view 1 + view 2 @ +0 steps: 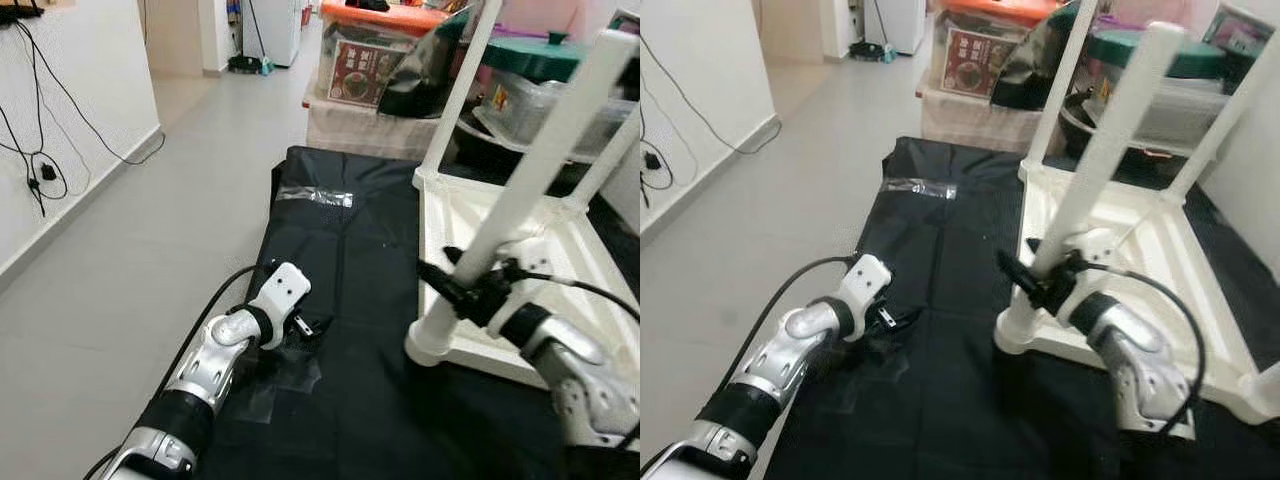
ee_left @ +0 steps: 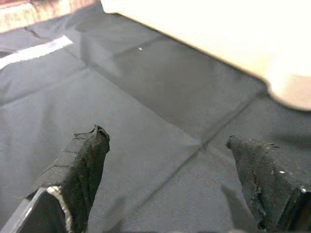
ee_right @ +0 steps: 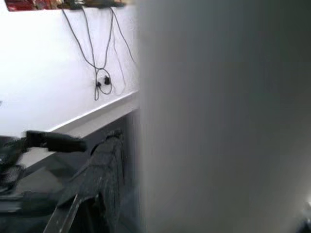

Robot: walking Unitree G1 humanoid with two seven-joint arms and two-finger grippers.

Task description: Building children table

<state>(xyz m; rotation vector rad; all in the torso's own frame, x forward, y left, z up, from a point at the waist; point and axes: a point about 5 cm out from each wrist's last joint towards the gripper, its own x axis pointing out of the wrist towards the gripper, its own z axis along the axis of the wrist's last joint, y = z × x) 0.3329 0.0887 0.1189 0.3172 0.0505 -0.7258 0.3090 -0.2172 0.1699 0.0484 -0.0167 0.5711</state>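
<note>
Grey floor tiles run back toward a hallway, and beside them stands a raised worktop covered with black cloth (image 1: 340, 300), carrying an upturned white children table (image 1: 530, 240), its top face down and its legs pointing up. Behind it stand storage boxes (image 1: 370, 60), and cables hang on the white wall at the robot's left. The right hand (image 1: 468, 285) is at the nearest leg (image 1: 500, 215), low on it, just above the round socket where the leg meets the table's corner; its black fingers (image 1: 445, 280) wrap the white tube, and the right wrist view has the leg pressed right up against the camera with one finger alongside, so the hand looks clamped on the leg. The left hand (image 2: 167, 160) hovers low over the cloth, near the table's edge but apart from it, its two fingers spread wide with nothing between them. By my judgement the step in hand is seating or tightening this leg in its corner. To do it well, the grip should stay low near the socket, where it has most control, and the leg should be kept square to the tabletop while it is turned or pushed home. The free left hand could press on the table's rim so the frame does not slide or pivot on the slick cloth.
</note>
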